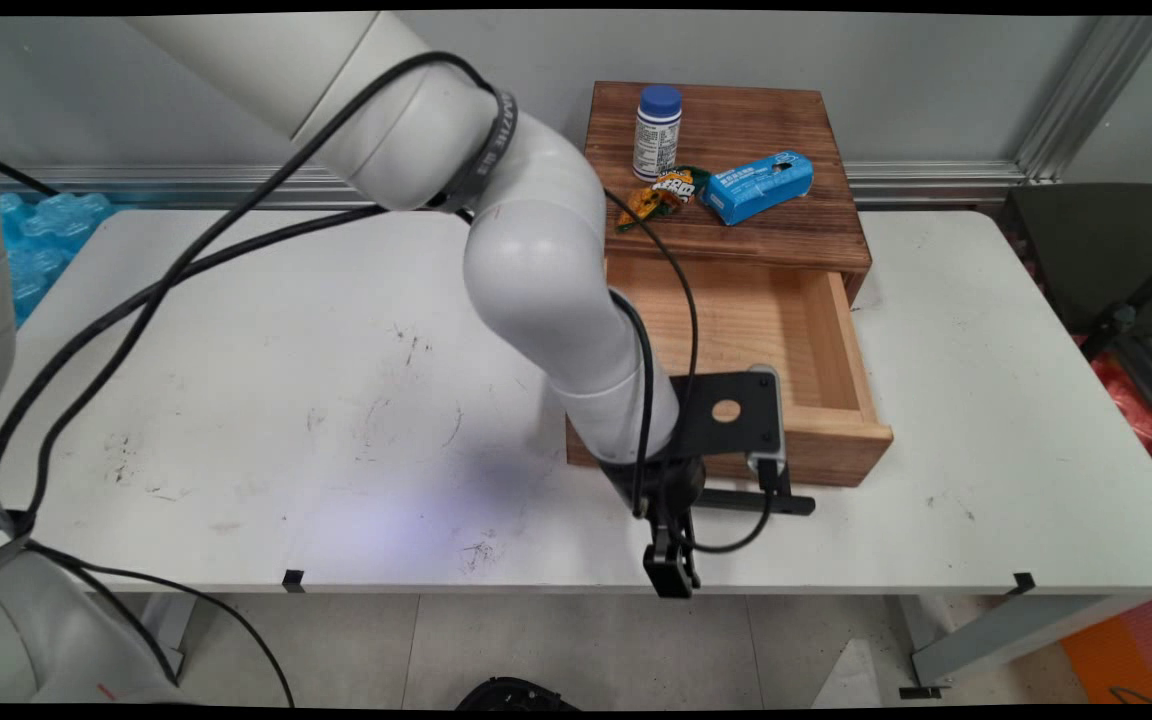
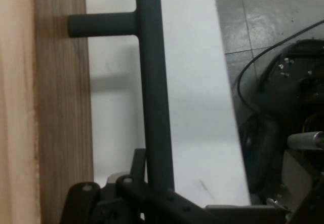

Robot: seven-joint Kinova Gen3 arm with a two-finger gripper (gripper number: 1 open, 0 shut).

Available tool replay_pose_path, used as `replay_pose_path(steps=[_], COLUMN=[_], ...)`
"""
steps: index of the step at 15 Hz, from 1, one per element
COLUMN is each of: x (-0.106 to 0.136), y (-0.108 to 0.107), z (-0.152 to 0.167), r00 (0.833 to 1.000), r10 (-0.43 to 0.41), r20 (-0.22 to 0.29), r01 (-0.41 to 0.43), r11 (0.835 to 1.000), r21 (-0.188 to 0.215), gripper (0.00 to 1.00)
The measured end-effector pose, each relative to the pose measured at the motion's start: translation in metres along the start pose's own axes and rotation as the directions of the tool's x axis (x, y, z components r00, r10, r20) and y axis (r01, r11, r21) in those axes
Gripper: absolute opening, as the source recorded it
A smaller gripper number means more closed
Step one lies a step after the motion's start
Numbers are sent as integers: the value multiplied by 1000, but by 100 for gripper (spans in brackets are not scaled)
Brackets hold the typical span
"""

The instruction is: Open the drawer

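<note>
Here's the pincer, hanging low at the counter's near edge, right in front of the wooden box. The box sits at the counter's far side. Its drawer stands pulled well out towards us, and the part of its floor that shows is bare.

The dark bar handle runs across the drawer's front panel, and the hand sits at the left end of that bar. In the hand view the handle runs straight down the picture and disappears behind the black linkage at the bottom. One stub post ties it back to the wooden panel alongside. So the pincer is on or right at the bar, but whether it is spread or clamped around it, I cannot tell; the tips are not shown plainly in either view.

Up on the box's lid, well back from the hand, three things sit untouched:
- A white bottle with a blue cap stands upright towards the back.
- A blue packet lies flat to the bottle's right.
- A small orange-and-green snack wrapper lies just in front of the bottle.

Black cables loop down from the arm across the box's left side.
</note>
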State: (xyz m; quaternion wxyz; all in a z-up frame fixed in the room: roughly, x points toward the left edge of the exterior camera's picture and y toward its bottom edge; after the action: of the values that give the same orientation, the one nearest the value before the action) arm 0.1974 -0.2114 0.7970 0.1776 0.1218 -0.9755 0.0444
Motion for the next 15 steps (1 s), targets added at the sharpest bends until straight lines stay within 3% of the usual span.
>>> replay_pose_path(steps=[15], x=[3], y=[55], z=[-4], r00=[1000], r10=[5], r20=[-12], r01=[-6], r11=[999], r21=[-49], gripper=[100])
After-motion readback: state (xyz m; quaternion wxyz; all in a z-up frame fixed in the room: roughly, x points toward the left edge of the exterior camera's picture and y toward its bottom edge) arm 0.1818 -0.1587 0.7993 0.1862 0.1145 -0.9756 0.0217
